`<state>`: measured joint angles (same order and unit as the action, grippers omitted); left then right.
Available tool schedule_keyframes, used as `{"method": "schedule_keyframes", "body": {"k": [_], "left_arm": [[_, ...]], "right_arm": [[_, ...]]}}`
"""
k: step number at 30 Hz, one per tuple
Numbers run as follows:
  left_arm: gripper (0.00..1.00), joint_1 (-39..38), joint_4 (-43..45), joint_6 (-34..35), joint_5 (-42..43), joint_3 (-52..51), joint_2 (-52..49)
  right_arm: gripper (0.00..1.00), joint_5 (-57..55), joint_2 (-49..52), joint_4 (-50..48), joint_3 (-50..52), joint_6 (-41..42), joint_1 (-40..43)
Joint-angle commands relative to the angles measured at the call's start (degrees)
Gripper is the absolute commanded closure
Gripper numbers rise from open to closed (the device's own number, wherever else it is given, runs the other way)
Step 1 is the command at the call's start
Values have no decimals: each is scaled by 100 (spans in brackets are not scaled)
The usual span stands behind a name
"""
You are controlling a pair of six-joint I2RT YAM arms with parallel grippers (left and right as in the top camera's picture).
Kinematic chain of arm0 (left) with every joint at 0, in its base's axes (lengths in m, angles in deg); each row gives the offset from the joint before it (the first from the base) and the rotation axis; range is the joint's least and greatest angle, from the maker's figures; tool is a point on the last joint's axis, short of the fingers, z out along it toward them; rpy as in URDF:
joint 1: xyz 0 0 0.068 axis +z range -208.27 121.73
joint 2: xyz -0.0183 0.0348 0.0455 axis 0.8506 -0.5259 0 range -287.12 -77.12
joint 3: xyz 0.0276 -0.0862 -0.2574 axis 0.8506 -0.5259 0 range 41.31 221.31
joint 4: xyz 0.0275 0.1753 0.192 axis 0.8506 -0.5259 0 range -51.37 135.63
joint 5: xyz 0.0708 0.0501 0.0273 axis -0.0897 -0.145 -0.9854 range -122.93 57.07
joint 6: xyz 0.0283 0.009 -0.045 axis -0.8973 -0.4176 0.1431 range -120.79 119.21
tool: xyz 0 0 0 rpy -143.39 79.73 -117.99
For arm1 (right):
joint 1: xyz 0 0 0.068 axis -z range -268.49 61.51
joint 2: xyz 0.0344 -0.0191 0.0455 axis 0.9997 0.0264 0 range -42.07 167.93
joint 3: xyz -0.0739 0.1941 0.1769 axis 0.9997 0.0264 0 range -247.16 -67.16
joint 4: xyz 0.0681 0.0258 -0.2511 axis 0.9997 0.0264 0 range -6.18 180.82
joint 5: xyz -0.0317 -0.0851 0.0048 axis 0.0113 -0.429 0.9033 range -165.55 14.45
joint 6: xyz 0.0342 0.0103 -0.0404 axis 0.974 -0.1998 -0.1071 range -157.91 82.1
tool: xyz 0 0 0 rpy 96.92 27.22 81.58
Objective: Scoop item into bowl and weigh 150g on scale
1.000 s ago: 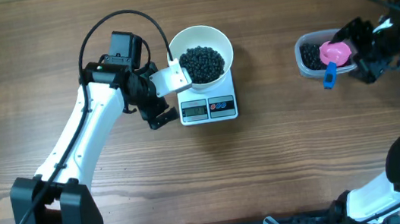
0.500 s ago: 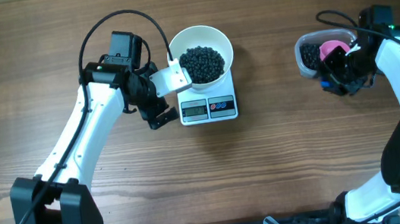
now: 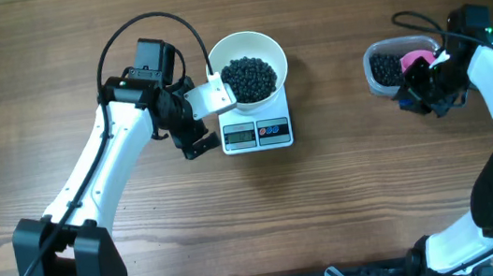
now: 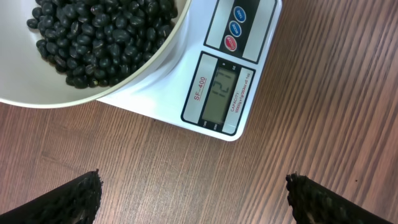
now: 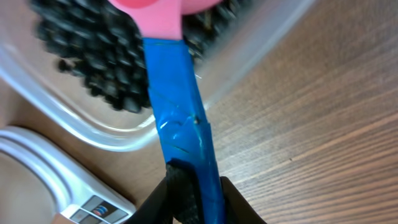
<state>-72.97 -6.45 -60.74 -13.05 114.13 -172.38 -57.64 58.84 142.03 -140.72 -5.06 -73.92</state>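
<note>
The white bowl (image 3: 246, 51) stands on the scale (image 3: 258, 135) and holds a heap of black beans, the item (image 3: 250, 78). My left gripper (image 3: 191, 133) is open just left of the scale, over bare wood. In the left wrist view it (image 4: 193, 193) has nothing between its fingers, with the bowl (image 4: 134, 78), the beans (image 4: 93, 37) and the scale's lit display (image 4: 217, 96) ahead. My right gripper (image 3: 422, 95) is shut on the blue handle (image 5: 179, 118) of a pink scoop (image 3: 416, 60), whose head lies in the clear tub (image 3: 373, 81).
The clear tub (image 5: 93, 134) at the right holds more black beans (image 3: 386, 68). Black cables loop behind the left arm and above the right arm. Open wooden tabletop lies between the scale and the tub.
My right gripper has moved in to the near side of the tub and closed on the scoop's blue handle. The left arm, bowl and scale have not moved.
</note>
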Motion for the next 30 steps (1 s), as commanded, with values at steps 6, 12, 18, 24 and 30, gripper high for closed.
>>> {"method": "schedule_keyframes", "body": {"k": [6,12,18,24,30], "left_arm": [[0,-7,-4,-94,131,26,-22],[0,-7,-4,-94,131,26,-22],[0,-7,-4,-94,133,26,-22],[0,-7,-4,-94,133,26,-22],[0,-7,-4,-94,133,26,-22]], "right_arm": [[72,138,-63,170,-472,-756,52],[72,142,-63,214,-822,-745,50],[78,181,-85,389,-946,-984,192],[49,481,-175,866,-1056,-1032,662],[32,1054,-175,116,-140,-890,450]]}}
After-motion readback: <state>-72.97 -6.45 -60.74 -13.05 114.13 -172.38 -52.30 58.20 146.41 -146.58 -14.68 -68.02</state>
